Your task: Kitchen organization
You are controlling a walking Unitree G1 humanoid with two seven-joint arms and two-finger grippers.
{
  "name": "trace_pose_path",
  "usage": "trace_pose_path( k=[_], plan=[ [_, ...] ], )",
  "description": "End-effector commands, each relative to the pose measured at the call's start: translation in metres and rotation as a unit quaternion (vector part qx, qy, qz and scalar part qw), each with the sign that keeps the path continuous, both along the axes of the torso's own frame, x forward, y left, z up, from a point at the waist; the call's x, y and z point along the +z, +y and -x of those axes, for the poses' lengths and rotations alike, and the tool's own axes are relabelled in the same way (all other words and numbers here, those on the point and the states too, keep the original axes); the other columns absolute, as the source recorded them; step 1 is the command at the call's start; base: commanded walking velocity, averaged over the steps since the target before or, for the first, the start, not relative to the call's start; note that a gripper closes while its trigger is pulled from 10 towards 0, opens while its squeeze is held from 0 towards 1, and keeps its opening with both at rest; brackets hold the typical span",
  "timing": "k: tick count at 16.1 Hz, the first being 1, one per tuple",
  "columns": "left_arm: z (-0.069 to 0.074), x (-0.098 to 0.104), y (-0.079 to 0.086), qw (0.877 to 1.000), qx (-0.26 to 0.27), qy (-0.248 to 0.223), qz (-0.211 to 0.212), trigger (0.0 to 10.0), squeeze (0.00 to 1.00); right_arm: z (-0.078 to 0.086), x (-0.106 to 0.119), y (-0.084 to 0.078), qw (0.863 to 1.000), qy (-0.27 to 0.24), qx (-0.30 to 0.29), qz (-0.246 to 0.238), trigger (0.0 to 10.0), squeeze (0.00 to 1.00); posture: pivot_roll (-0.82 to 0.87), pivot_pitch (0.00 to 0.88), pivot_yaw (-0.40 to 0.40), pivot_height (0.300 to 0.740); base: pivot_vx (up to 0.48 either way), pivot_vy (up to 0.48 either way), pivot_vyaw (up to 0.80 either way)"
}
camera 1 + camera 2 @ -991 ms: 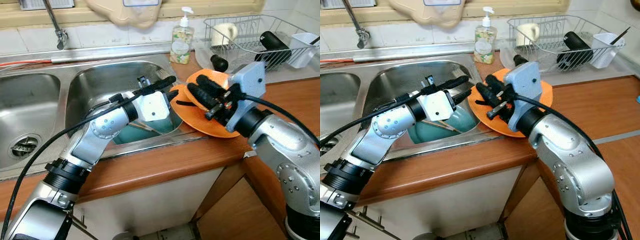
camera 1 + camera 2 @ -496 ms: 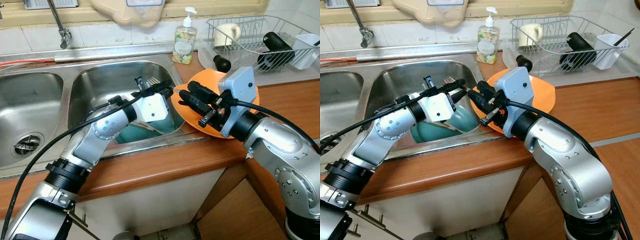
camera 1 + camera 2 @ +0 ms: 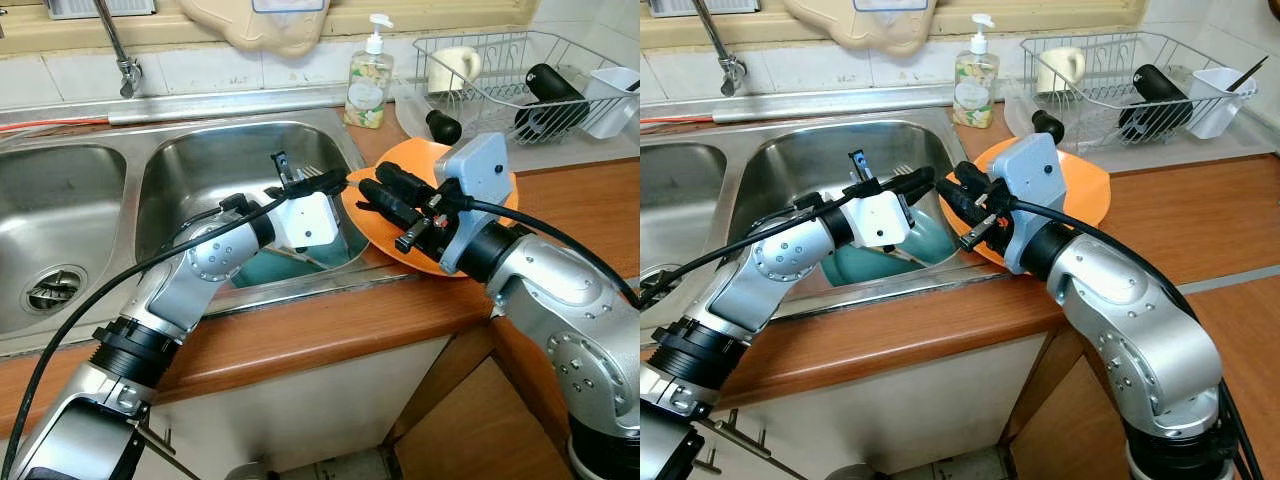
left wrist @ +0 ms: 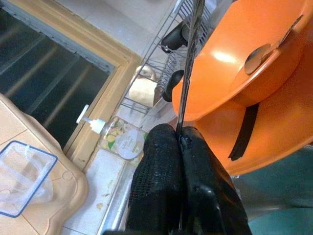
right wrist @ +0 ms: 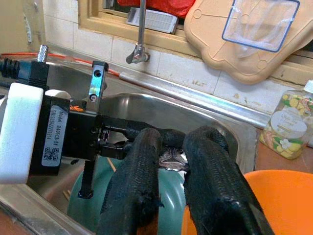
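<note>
Silver left arm reaches across the sink (image 3: 200,150); left gripper (image 3: 325,180) pinches a fork (image 5: 171,159) above it. Right gripper (image 3: 385,195), fingers slightly parted, meets the fork's head beside the orange plate (image 3: 500,195).

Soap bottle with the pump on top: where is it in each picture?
Left eye view: the soap bottle stands top middle, left of the dish rack.
Right eye view: top middle again.
Left wrist view: between the beige board and the orange plate, at.
Right wrist view: beyond the plate, under the board.
Shared landmark: the orange plate, near the bottle every time.
</note>
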State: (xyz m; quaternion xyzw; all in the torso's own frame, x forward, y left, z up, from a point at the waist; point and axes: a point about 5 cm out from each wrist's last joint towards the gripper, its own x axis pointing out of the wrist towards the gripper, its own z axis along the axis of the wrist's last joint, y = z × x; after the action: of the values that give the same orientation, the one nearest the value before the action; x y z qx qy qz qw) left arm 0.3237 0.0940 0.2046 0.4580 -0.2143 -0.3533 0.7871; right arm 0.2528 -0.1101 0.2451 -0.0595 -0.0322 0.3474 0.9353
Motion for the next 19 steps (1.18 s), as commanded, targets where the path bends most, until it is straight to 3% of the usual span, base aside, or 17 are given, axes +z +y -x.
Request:
trace_pose_path(
  k=[1,4,5,9,12,13,14,15,17,18,19],
  plan=[
    [-0.004,0.005,0.001,1.000,0.004,-0.010,-0.011,0.0,0.00,-0.001,0.004,-0.001,1.000,-0.004,-0.003,-0.003,10.0,1.00,-0.09,0.000,0.021,0.740,0.000,0.000,0.00],
    [-0.008,0.006,0.010,0.999,0.027,-0.013,-0.016,0.0,0.00,-0.001,0.005,-0.001,1.000,-0.012,-0.006,0.000,10.0,1.00,-0.09,0.000,0.020,0.740,0.000,0.000,0.00],
    [-0.010,0.004,0.018,0.999,0.043,-0.008,-0.020,0.0,0.00,0.000,0.006,-0.001,1.000,-0.014,-0.008,0.001,10.0,0.00,-0.09,0.000,0.020,0.740,0.000,0.000,0.00],
    [-0.020,-0.005,0.059,0.990,0.122,0.018,-0.065,0.0,0.00,0.004,0.002,0.000,1.000,-0.009,0.013,0.019,10.0,0.00,-0.09,0.000,0.024,0.740,0.000,0.000,0.00],
    [-0.026,-0.017,0.090,0.976,0.182,0.066,-0.103,0.0,0.00,0.011,-0.004,0.007,0.998,0.007,0.050,0.031,10.0,0.00,-0.08,0.000,0.027,0.740,0.000,0.000,0.00],
    [-0.027,-0.023,0.095,0.970,0.196,0.085,-0.115,2.8,0.00,0.014,-0.007,0.009,0.997,0.014,0.060,0.037,10.0,0.00,-0.08,0.000,0.025,0.740,0.000,0.000,0.00],
    [-0.027,-0.035,0.105,0.956,0.220,0.138,-0.138,8.0,0.00,0.017,-0.011,0.012,0.996,0.021,0.075,0.048,10.0,0.00,-0.08,0.000,0.024,0.740,0.000,0.000,0.00],
    [-0.024,-0.052,0.111,0.940,0.227,0.197,-0.163,10.0,0.00,0.020,-0.014,0.014,0.994,0.029,0.087,0.053,10.0,0.00,-0.08,0.000,0.024,0.740,0.000,0.000,0.00],
    [-0.023,-0.059,0.114,0.931,0.237,0.225,-0.162,10.0,0.00,0.021,-0.015,0.014,0.994,0.032,0.092,0.057,10.0,0.00,-0.08,0.000,0.024,0.740,0.000,0.000,0.00],
    [-0.022,-0.063,0.116,0.925,0.245,0.242,-0.160,10.0,1.00,0.022,-0.016,0.014,0.993,0.033,0.094,0.061,10.0,0.00,-0.08,0.000,0.023,0.740,0.000,0.000,0.00],
    [-0.022,-0.066,0.117,0.921,0.251,0.253,-0.156,10.0,1.00,0.022,-0.016,0.013,0.993,0.034,0.095,0.063,10.0,0.00,-0.09,0.000,0.021,0.740,0.000,0.000,0.00]
  ],
)
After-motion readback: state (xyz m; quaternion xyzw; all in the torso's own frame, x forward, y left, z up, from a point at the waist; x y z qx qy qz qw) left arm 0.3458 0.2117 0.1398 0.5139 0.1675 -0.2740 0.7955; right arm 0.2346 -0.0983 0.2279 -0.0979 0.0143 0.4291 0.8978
